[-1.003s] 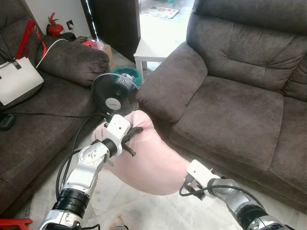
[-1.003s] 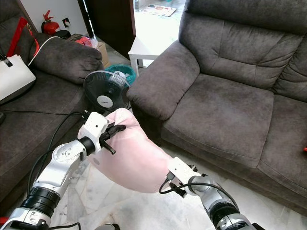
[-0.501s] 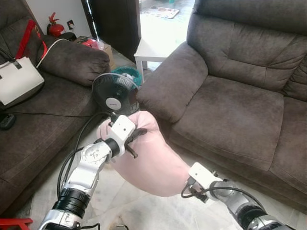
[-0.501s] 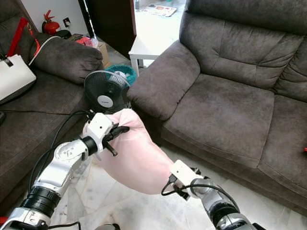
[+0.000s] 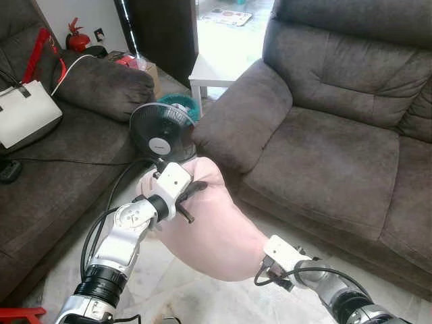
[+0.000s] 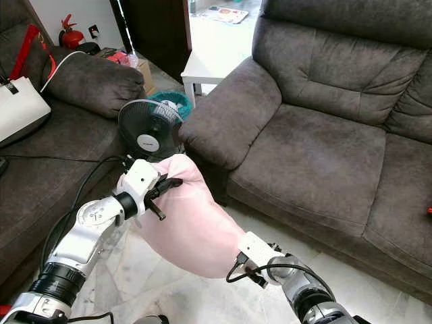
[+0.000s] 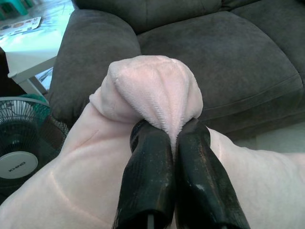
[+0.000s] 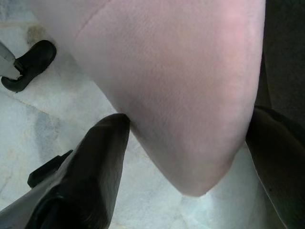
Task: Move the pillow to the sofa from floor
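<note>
The left pincer has its two black fingers pressed together on a bunched corner of the soft pale pink pillow, pinching a fold of fabric that bulges just beyond the fingertips. The right pincer is spread wide, its fingers on either side of the pillow's lower corner gripping it. The pillow hangs in the air between the two arms, above the pale marbled tile floor and just in front of the dark grey-brown fabric sofa, near its rounded armrest. Its long axis slants from the upper end at the left pincer down to the lower end at the right pincer. The right wrist view brings out the floor under the pillow's rounded bottom corner; the head views set out the room: a small black standing fan just behind the pillow, a second dark sofa on the robot's left carrying a white handbag, and a white side table past the armrest.
</note>
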Robot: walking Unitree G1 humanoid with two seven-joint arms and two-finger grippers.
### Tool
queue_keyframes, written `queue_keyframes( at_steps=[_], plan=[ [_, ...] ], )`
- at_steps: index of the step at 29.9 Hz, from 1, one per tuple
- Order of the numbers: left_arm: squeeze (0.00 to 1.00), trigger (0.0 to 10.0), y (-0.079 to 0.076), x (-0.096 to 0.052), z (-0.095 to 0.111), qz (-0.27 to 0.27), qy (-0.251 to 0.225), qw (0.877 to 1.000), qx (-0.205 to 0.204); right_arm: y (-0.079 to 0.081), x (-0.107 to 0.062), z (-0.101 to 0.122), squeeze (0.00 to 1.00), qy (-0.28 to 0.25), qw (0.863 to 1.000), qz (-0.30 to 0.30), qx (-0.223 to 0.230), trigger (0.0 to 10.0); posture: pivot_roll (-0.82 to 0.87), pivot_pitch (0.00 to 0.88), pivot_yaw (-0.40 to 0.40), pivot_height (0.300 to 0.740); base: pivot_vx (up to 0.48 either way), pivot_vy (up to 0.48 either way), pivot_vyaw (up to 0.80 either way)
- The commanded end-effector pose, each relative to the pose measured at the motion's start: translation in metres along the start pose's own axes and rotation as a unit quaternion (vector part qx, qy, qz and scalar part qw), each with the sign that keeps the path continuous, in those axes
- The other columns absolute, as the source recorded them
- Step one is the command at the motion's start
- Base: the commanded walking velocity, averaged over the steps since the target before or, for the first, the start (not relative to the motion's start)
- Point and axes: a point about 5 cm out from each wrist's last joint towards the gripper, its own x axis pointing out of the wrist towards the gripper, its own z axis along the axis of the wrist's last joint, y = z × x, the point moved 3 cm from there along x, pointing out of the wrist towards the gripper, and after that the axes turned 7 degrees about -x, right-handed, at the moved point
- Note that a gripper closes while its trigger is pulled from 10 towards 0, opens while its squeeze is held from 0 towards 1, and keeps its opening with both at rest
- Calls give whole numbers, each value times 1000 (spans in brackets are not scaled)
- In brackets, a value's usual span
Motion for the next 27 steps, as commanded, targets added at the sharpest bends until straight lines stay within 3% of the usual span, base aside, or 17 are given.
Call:
queue_keyframes(
  at_steps=[1,14,27],
  plan=[
    [0,10000,0,3,26,-7,-48,998,28,3,1,-1,0,0,1000,4,2,0,135,86,43,740,0,0,0],
    [0,10000,-2,4,28,-9,-50,998,29,14,4,4,0,-11,1000,21,2,0,142,94,44,740,0,0,0],
    [0,10000,-1,4,30,-6,-54,998,29,12,3,6,0,-17,1000,16,3,0,141,95,44,740,0,0,0]
  ],
)
